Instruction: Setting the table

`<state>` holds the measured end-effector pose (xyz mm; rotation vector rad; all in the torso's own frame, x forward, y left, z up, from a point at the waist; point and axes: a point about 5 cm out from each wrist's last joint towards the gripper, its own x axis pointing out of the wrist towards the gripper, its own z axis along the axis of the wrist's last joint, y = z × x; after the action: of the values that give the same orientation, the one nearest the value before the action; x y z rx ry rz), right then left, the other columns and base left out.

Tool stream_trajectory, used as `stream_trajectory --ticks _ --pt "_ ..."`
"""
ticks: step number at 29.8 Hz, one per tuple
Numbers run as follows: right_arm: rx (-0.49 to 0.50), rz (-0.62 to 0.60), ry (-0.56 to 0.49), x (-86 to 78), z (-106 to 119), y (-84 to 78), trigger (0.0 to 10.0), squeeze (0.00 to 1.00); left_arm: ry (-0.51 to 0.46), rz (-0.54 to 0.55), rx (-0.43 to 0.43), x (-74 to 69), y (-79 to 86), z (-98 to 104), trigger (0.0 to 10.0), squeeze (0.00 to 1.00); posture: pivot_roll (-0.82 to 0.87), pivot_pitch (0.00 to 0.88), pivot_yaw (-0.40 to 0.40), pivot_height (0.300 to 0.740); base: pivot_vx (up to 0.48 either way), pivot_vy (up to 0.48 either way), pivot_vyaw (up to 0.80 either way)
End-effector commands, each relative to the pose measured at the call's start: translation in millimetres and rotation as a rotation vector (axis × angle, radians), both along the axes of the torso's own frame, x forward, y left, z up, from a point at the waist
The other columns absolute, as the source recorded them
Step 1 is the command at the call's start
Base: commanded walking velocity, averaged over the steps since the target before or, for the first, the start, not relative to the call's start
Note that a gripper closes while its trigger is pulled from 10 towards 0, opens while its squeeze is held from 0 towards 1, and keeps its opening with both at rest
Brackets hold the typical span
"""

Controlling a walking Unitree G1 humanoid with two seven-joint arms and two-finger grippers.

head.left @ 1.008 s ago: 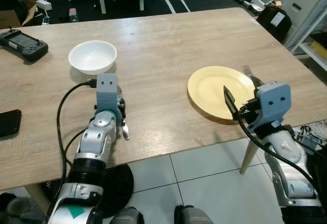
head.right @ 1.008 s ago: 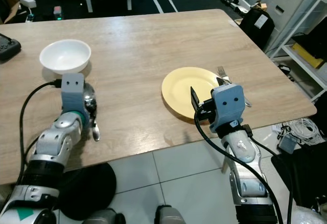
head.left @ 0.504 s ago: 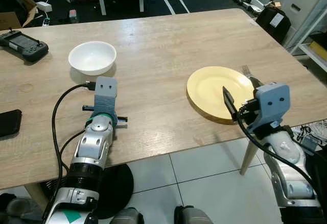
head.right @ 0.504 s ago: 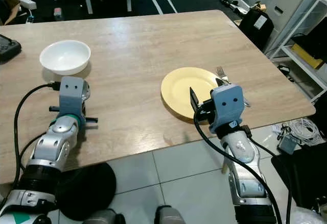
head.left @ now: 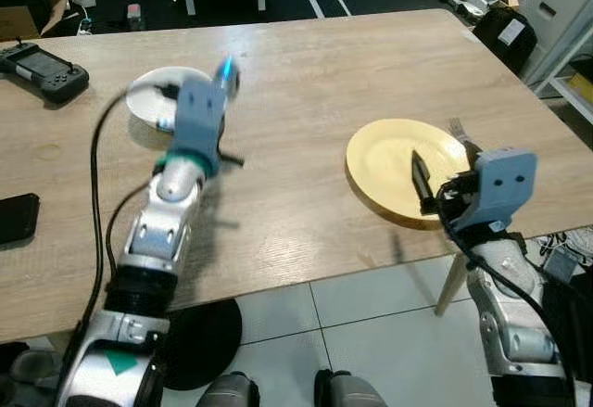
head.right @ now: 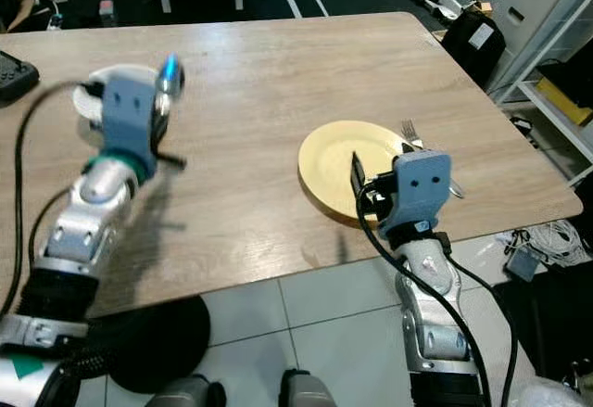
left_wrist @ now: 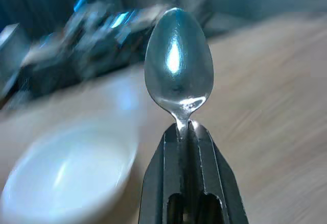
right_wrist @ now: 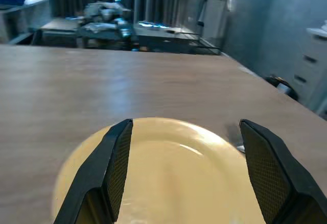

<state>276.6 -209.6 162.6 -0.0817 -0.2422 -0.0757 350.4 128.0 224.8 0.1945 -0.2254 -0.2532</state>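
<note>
A spoon point(left_wrist: 179, 73) is pinched in the left claw point(left_wrist: 186, 132), bowl-end out along the fingers, the bowl point(left_wrist: 66, 175) just beyond. The right claw point(right_wrist: 186, 178) is held open at the plate point(right_wrist: 168, 178), fork point(head.left: 460, 134) past it.

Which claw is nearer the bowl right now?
Left. The left claw, shut on the spoon, is raised beside the bowl. The right claw hovers open at the plate, far across the table.
</note>
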Motion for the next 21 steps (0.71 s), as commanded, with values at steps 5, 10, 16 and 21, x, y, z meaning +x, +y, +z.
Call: stream_trajectory --ticks 5,10,16,21 --pt "0.045 -0.148 -0.002 -7.5 -1.7 -20.5 10.0 0.00 0.045 -0.298 -0.094 -10.4 -29.7 5.4 10.0 0.00 0.02 0.000 0.030 0.740 0.000 0.000 0.00" --pt "0.041 -0.156 -0.003 -9.7 -1.3 -22.3 10.0 0.00 0.045 -0.306 -0.084 -12.9 -35.5 0.3 10.0 0.00 0.02 0.000 0.032 0.740 0.000 0.000 0.00" --pt "0.045 -0.154 0.002 -13.5 -3.0 -18.7 10.0 0.00 0.065 -0.223 -0.103 -12.9 -42.6 -13.3 10.0 0.00 0.01 0.000 0.026 0.740 0.000 0.000 0.00" --pt "0.049 -0.154 0.005 -13.7 -3.6 -16.8 10.0 0.00 0.067 -0.198 -0.111 -11.8 -43.3 -15.1 10.0 0.00 0.01 0.000 0.027 0.740 0.000 0.000 0.00"
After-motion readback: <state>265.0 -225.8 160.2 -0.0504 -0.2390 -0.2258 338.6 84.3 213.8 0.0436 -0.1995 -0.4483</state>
